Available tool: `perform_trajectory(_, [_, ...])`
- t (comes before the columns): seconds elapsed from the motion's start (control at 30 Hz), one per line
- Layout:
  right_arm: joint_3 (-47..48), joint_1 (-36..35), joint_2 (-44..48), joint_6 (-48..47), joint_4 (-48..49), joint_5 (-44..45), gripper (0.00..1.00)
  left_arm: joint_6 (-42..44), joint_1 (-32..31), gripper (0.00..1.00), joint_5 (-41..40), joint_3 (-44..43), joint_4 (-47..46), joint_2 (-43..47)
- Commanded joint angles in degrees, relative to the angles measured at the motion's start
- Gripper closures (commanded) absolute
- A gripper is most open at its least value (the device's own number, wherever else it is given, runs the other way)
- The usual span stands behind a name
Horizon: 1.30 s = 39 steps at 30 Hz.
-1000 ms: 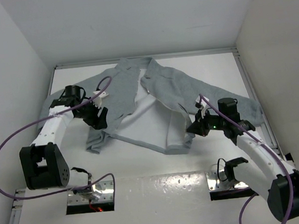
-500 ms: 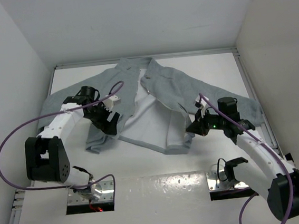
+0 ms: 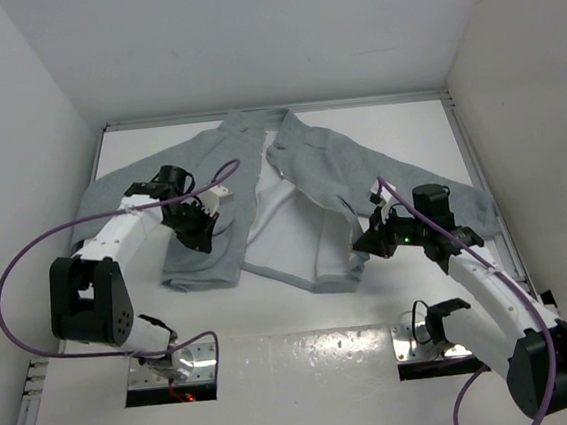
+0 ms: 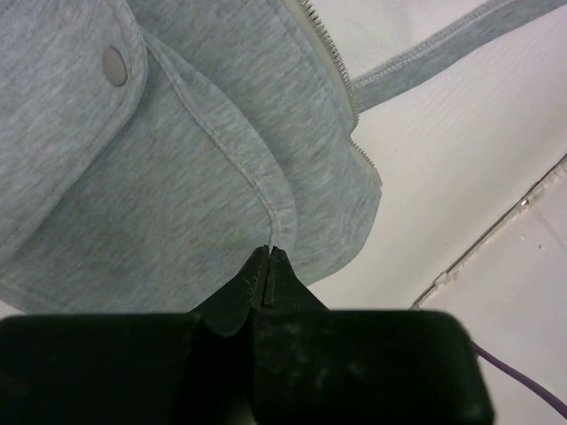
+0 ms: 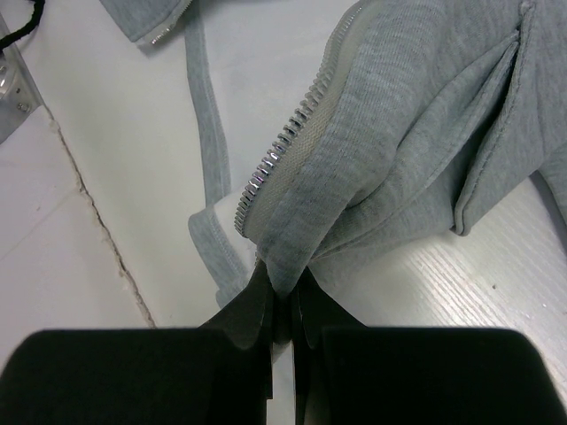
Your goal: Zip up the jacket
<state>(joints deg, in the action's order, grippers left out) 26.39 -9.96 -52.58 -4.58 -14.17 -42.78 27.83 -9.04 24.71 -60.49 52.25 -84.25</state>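
On the table [image 3: 411, 125], jacket [image 3: 310, 170] lies open. At its near hem my right gripper [image 5: 282, 292] pinches the zipper edge [image 5: 283, 146]; left gripper [image 4: 267, 264], closed, hovers above its pocket [image 4: 133, 177]. Aligning, I judge; next, zipper bottoms must meet.

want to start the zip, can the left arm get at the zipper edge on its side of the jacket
Probably yes: the left gripper hovers shut above the pocket edge, and the zipper teeth lie bare just beside it, nothing covering them. It must open first.
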Motion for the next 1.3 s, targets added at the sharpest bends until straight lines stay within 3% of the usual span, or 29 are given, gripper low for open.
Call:
perform_trajectory(0.0, [1.82,-0.33,-0.15,-0.52,2.13,-1.95,1.00,0.47,0.42,1.00,-1.41,-1.39,1.36,-0.48])
perform_trajectory(0.07, [1.73,-0.33,-0.07,-0.43,2.31,-2.04,1.00,1.51,1.22,1.00,-1.42,-2.00,2.15,0.13])
perform_trajectory(0.2, [1.65,-0.50,0.02,-0.52,2.05,-1.95,1.00,3.54,-0.62,0.33,-0.01,-0.78,2.86,4.33])
perform_trajectory(0.23, [1.82,-0.42,-0.07,-0.52,2.13,-2.13,1.00,3.54,-1.50,0.27,0.51,0.19,1.29,5.57])
perform_trajectory(0.43, [1.73,-1.03,-0.24,-0.34,2.31,-1.95,1.00,-4.62,-11.52,0.29,-8.86,4.77,-7.05,8.31])
perform_trajectory(0.5, [1.91,-1.47,-0.33,-0.17,2.57,-1.86,1.00,-7.86,-13.02,0.36,-12.04,5.29,-8.73,6.21])
perform_trajectory(0.77, [2.17,-1.73,-0.16,-0.78,1.34,-1.69,1.00,-9.20,-11.26,0.40,-19.96,5.91,-14.10,3.48])
perform_trajectory(0.87, [2.26,-2.00,-0.33,-0.61,1.43,-1.78,1.00,-9.20,-11.26,0.46,-19.96,5.91,-14.10,1.72])
perform_trajectory(0.93, [2.43,-2.26,-0.42,-0.61,1.60,-1.77,1.00,-8.68,-11.26,0.57,-19.96,5.91,-14.10,0.84])
perform_trajectory(1.0, [2.70,-2.09,-0.51,-0.61,1.61,-1.51,1.00,-7.89,-10.74,0.63,-19.18,5.91,-13.58,0.14])
perform_trajectory(1.1, [2.87,-2.26,-0.60,-0.96,1.25,-1.34,1.00,-6.57,-10.74,0.62,-15.49,5.91,-11.30,-0.48])
perform_trajectory(1.17, [2.79,-2.26,-0.60,-0.96,1.25,-1.42,1.00,-5.43,-10.74,0.52,-14.00,5.91,-10.68,-0.48])
perform_trajectory(1.23, [2.96,-2.35,-0.60,-0.78,1.08,-1.34,1.00,-5.42,-10.74,0.51,-13.99,5.91,-10.15,-1.18])
perform_trajectory(1.27, [2.96,-2.17,-0.86,-0.87,1.25,-1.34,1.00,-5.42,-10.74,0.56,-13.99,5.91,-10.15,-1.18])
